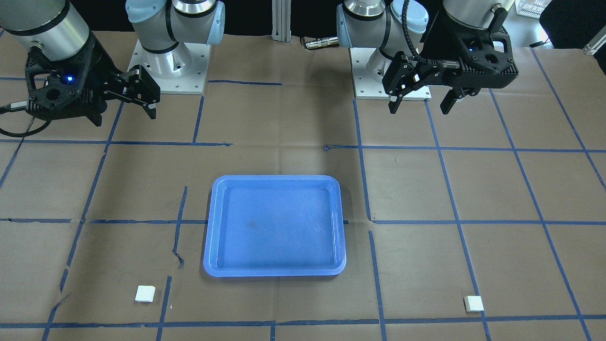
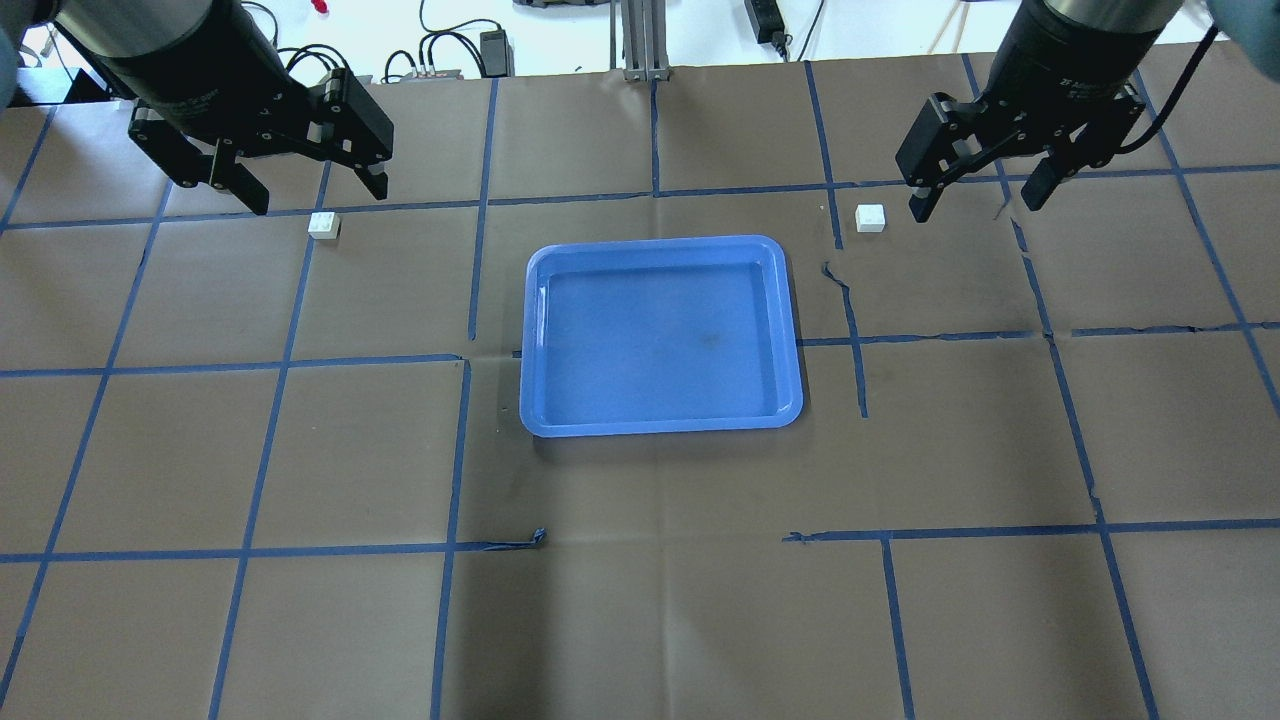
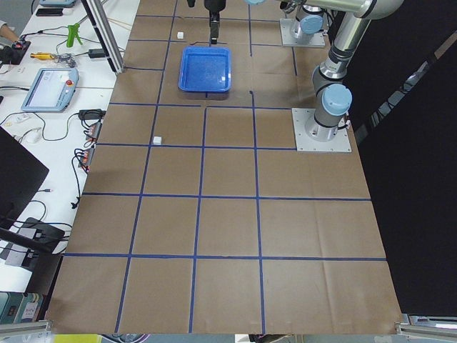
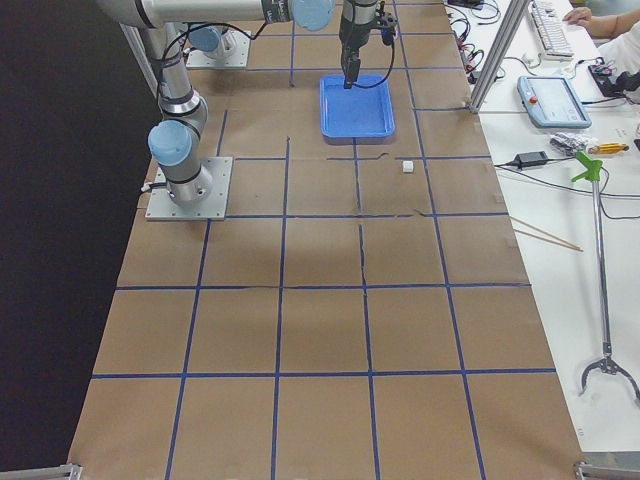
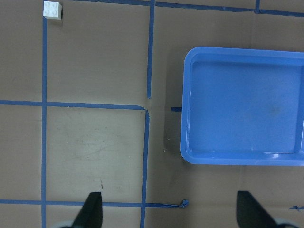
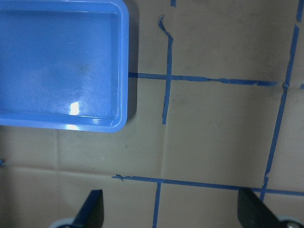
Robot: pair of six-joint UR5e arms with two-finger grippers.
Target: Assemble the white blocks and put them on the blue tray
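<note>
Tray and two studded bricks on taped paper, both arms held high.

We find the blue tray, smooth glossy plastic, shallow and rectangular with rounded corners and a raised rim, at the middle of creased brown paper gridded with blue tape. Both white blocks, small squares bearing round studs, lie outside it on the paper: the left block well apart from the tray, the right block nearer its far right corner. We note the left gripper and the right gripper each spread wide above the paper, grasping and touching nothing.
</note>
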